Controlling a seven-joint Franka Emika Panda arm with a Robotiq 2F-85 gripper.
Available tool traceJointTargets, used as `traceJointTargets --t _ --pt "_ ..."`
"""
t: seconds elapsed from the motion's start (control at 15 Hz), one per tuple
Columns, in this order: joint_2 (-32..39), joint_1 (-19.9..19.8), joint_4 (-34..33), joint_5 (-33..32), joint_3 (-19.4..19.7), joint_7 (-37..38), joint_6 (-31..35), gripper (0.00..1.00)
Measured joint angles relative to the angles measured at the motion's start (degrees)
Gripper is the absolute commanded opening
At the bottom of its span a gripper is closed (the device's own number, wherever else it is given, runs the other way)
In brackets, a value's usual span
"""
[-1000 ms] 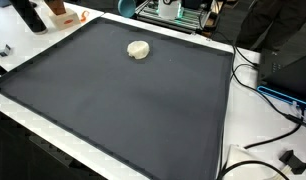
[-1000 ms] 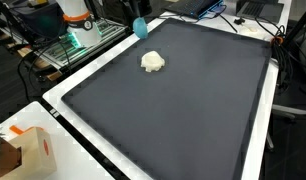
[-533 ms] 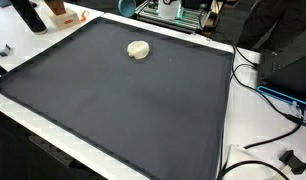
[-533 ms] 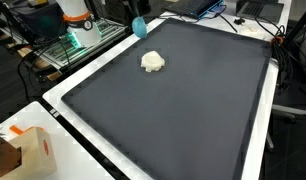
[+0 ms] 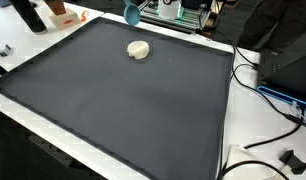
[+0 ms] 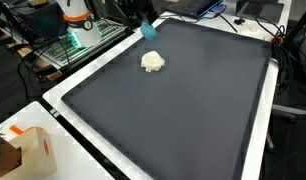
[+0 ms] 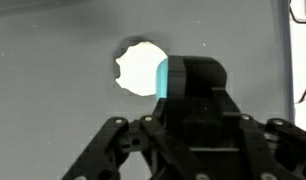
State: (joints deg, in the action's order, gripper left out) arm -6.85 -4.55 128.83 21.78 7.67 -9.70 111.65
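A cream, roundish lump [image 5: 139,49] lies on the far part of a dark grey mat [image 5: 123,110]; it also shows in an exterior view [image 6: 152,62] and in the wrist view [image 7: 140,68]. My gripper [image 7: 189,66] hangs over the mat's far edge, just behind the lump and above it. Its black fingers [image 7: 198,80] stand together on a small teal object [image 7: 162,78]. The teal object shows at the top of both exterior views [image 5: 132,13] [image 6: 147,28]. The gripper is apart from the lump.
The mat lies on a white table [image 5: 231,150]. Cables [image 5: 263,95] and a black plug [image 5: 291,158] lie at one side. An orange-and-white box [image 6: 33,150] stands at a corner. An equipment rack [image 5: 173,12] and a dark bottle [image 5: 29,14] stand behind the mat.
The gripper with the teal object has moved down and inward over the mat's far edge; the teal object now shows in both exterior views. The lump has not moved.
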Motion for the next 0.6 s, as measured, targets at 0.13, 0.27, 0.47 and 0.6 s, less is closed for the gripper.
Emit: traceJointTargets --t 0.13,0.27,0.47,0.6 --pt "1.7 -0.3 0.1 4.2 1.5 -8.6 -0.4 0.25" --pt "3.9 -0.9 0.0 8.3 2.4 -16.9 -1.6 0.25" --pt "7.6 -2.1 -0.4 13.6 3.0 -28.4 -4.7 0.25" --pt "10.4 -3.3 -1.4 16.1 3.1 -35.4 -8.2 0.25"
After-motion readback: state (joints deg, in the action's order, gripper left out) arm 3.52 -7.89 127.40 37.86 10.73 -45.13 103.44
